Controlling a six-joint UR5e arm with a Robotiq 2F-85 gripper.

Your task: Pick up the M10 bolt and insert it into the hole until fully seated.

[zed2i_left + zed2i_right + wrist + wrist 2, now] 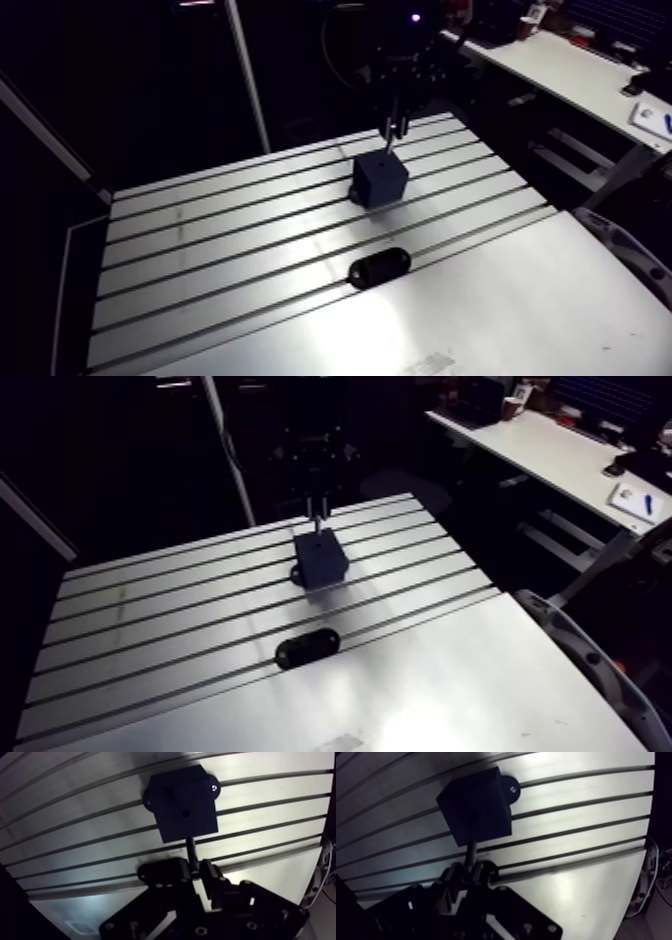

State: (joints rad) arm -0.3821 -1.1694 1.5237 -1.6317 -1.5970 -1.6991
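Note:
A dark cube-shaped block [184, 802] is fixed to the slotted aluminium table [220, 250], with a small round hole [185, 813] in its top face. My gripper [195, 868] is shut on the M10 bolt [190, 850], whose dark shank sticks out ahead of the fingers toward the block. In the wrist view the bolt's tip lies just short of the block's near edge, almost straight below the hole. In the arm view the gripper [396, 125] hangs just above the block [381, 178].
A black oblong holder [380, 267] lies on the table in front of the block. Mounting tabs with screws [214, 788] stick out at the block's base. A smooth plate [470, 320] covers the table's near right part.

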